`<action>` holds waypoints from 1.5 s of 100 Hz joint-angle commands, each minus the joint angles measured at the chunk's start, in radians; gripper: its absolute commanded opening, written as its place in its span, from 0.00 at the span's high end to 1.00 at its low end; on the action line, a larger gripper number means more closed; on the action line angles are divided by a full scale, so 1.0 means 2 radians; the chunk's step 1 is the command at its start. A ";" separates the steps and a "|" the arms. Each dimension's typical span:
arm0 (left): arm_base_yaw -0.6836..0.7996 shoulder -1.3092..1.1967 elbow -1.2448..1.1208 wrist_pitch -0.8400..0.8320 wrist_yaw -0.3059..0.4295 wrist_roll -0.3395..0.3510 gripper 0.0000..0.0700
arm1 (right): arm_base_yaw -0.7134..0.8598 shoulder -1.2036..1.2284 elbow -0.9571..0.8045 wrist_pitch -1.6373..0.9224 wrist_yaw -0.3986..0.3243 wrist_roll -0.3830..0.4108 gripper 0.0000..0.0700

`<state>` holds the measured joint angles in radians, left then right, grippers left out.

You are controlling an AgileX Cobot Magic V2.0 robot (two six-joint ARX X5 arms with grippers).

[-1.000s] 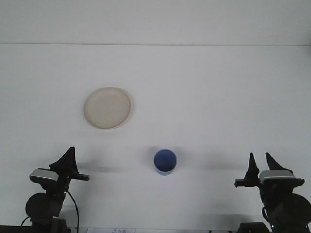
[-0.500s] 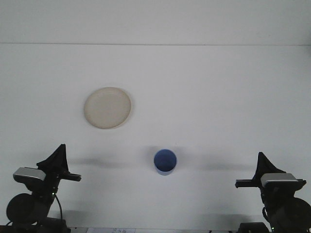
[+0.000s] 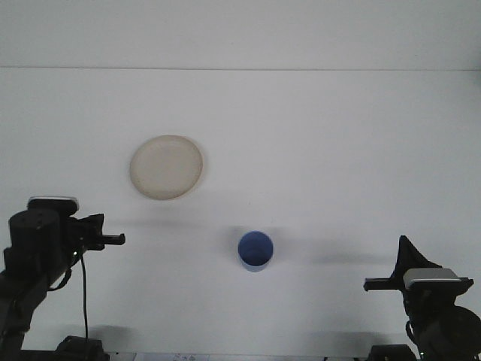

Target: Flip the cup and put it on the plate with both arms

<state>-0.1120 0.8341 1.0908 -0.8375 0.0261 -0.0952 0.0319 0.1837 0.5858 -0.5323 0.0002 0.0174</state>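
Note:
A blue cup (image 3: 255, 250) stands on the white table, front of centre, its open mouth facing up. The cream plate (image 3: 166, 167) lies further back and to the left, with nothing on it. My left gripper (image 3: 98, 232) is raised at the left edge, well to the left of the cup and in front of the plate, and holds nothing I can see. Low at the front right corner, my right gripper (image 3: 410, 257) shows as one dark wedge, its fingers together and shut on nothing, far to the right of the cup.
The white table (image 3: 323, 150) runs back to a wall edge at the top. A black cable (image 3: 83, 293) hangs from the left arm.
The left arm has swung left and risen, its gripper turning away from the upright pose. The right gripper's two separate fingers closed into one wedge and then held still. Cup and plate unmoved.

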 commanded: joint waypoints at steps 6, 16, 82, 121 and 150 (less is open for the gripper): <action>-0.006 0.031 0.024 0.002 0.004 0.000 0.98 | 0.000 0.000 0.004 0.008 0.000 0.008 1.00; -0.007 0.041 0.025 0.018 0.004 0.000 0.98 | 0.000 0.000 0.004 0.008 0.000 0.008 1.00; -0.070 0.113 0.047 0.040 0.124 -0.028 0.39 | 0.000 0.000 0.004 0.008 0.000 0.008 1.00; -0.233 0.310 0.151 0.053 0.124 -0.037 0.40 | 0.000 0.000 0.004 0.007 0.000 0.009 1.00; -0.298 0.377 0.191 0.051 0.124 -0.027 0.40 | 0.000 0.000 0.004 0.007 0.000 0.009 1.00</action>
<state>-0.6922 1.5631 1.4525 -0.7376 0.2680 -0.1551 0.0319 0.1837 0.5858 -0.5323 0.0002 0.0235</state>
